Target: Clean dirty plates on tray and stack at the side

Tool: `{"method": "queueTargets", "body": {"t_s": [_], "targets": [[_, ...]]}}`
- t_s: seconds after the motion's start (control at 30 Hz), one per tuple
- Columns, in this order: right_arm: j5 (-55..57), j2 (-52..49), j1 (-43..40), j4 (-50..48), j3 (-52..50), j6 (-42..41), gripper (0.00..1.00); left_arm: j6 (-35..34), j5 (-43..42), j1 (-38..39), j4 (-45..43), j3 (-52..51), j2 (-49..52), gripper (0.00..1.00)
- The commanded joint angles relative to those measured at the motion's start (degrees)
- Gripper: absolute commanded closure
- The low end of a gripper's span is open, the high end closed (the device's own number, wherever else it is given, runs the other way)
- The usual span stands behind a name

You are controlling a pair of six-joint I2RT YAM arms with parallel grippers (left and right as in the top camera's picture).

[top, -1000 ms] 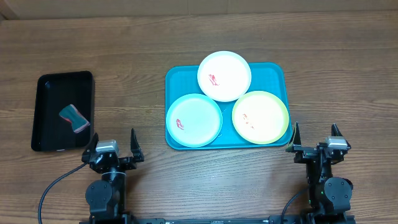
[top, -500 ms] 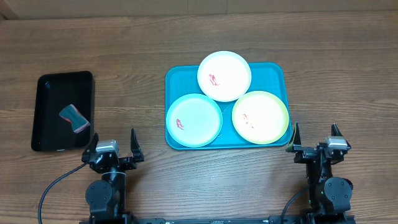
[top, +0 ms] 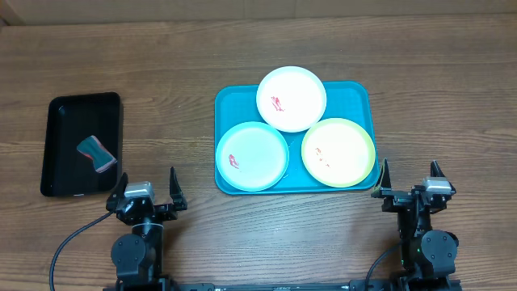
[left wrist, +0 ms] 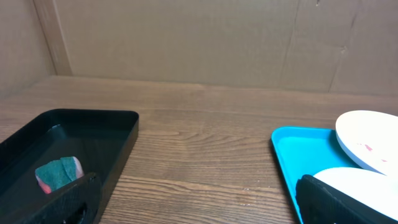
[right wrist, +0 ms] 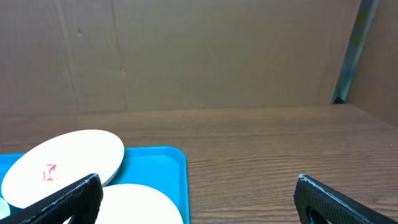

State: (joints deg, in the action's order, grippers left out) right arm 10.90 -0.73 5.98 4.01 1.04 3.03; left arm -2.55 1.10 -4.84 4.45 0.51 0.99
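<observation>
Three plates lie on the turquoise tray [top: 352, 97] at the table's middle. The white plate [top: 292, 98] is at the back and overlaps the other two; it carries a red smear. In front sit the pale aqua plate [top: 252, 155], red-smeared, and the yellow-green plate [top: 338, 152] with faint red marks. My left gripper [top: 146, 191] rests open near the front edge, left of the tray, nothing between its fingers. My right gripper [top: 409, 179] stands open just off the tray's front right corner, also empty. The tray [left wrist: 292, 152] and white plate [left wrist: 372, 140] show in the left wrist view, and the tray [right wrist: 163, 167] and white plate [right wrist: 65, 167] in the right wrist view.
A black tray [top: 69, 113] at the left holds a teal and pink sponge [top: 97, 153]; the sponge [left wrist: 57, 173] also appears in the left wrist view. A cardboard wall [right wrist: 199, 56] stands behind the wooden table.
</observation>
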Motion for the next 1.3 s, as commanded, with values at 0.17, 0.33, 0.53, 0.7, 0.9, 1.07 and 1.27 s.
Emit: {"method": "queueTargets", "body": {"t_s": [0.17, 0.33, 0.53, 0.7, 0.9, 1.07, 1.27], "targets": [[0.0, 0.6, -0.4, -0.3, -0.6, 0.0, 0.0, -22.6, -18.7, 0.4, -5.2, -0.2, -0.7, 0.0], [0.0, 0.6, -0.4, -0.3, -0.6, 0.0, 0.0, -24.2, -20.0, 0.3, -14.2, 0.0, -0.7, 0.0], [0.0, 0.6, -0.4, -0.3, -0.6, 0.0, 0.0, -17.2, -18.3, 0.3, -20.5, 6.7, -0.2, 0.0], [0.0, 0.5, -0.4, -0.3, -0.6, 0.0, 0.0, -13.5, -0.6, 0.3, -2.6, 22.8, 8.0, 0.0], [0.0, 0.6, -0.4, -0.3, -0.6, 0.0, 0.0, -9.5, -2.3, 0.3, 10.6, 39.8, 25.2, 0.0], [0.0, 0.6, -0.4, -0.3, -0.6, 0.0, 0.0, -6.2, -3.9, 0.2, 11.7, 44.0, 34.1, 0.0], [0.0, 0.5, -0.4, -0.3, -0.6, 0.0, 0.0, -12.6, 12.7, -2.1, 26.0, 57.6, 47.2, 0.0]]}}
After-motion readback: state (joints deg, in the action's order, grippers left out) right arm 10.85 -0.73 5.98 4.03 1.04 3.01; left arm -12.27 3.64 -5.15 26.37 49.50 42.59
